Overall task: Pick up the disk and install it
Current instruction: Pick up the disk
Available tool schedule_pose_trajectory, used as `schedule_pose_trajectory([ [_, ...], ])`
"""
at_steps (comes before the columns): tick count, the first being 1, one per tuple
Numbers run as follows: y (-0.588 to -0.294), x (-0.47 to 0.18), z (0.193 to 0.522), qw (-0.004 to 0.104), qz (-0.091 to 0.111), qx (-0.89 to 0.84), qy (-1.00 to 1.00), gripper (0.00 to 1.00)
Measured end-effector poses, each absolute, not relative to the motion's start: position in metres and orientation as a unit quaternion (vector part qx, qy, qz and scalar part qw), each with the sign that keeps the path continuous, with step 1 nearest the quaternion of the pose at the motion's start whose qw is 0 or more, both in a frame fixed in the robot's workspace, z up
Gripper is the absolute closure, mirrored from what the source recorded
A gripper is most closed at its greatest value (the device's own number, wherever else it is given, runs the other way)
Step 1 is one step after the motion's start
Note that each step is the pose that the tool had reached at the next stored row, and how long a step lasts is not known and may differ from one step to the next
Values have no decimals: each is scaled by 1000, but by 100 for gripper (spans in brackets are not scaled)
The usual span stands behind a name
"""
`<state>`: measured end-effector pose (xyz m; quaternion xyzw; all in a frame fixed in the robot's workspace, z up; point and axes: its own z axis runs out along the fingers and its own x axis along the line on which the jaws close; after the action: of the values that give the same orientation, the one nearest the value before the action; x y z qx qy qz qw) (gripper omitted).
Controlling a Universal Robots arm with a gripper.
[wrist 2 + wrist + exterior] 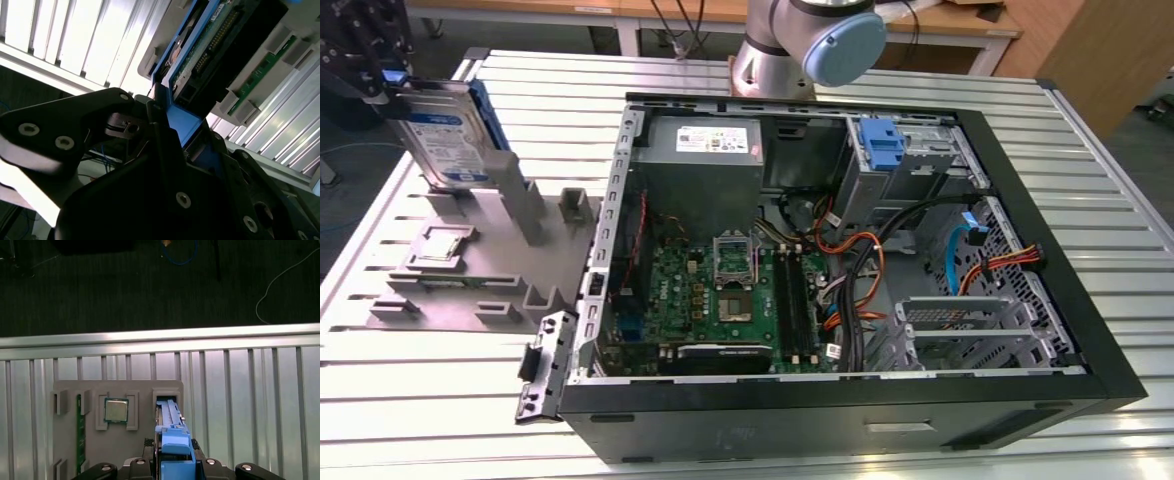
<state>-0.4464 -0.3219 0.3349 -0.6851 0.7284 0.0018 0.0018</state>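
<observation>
One end effector [387, 85] grips the disk [447, 140] by its blue-framed top edge, upright at the grey holder [454, 270] on the worktop [400, 400], likely because the slot stores it on edge.

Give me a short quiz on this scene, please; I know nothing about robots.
1. True or false: the silver hard disk with a blue plastic frame lies inside the open black computer case.
2. The fingers are clamped on: A) orange cables, B) the disk's blue frame, C) a green circuit board.
3. Fill in: the square silver chip sits in the grey plastic tray, ____ the case.
Key: 1 false; 2 B; 3 outside.
</observation>
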Motion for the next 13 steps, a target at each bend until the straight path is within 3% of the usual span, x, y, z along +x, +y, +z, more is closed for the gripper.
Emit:
schedule_pose_trajectory([
  [13,-322,-446,341,1,1,-685,728,64],
])
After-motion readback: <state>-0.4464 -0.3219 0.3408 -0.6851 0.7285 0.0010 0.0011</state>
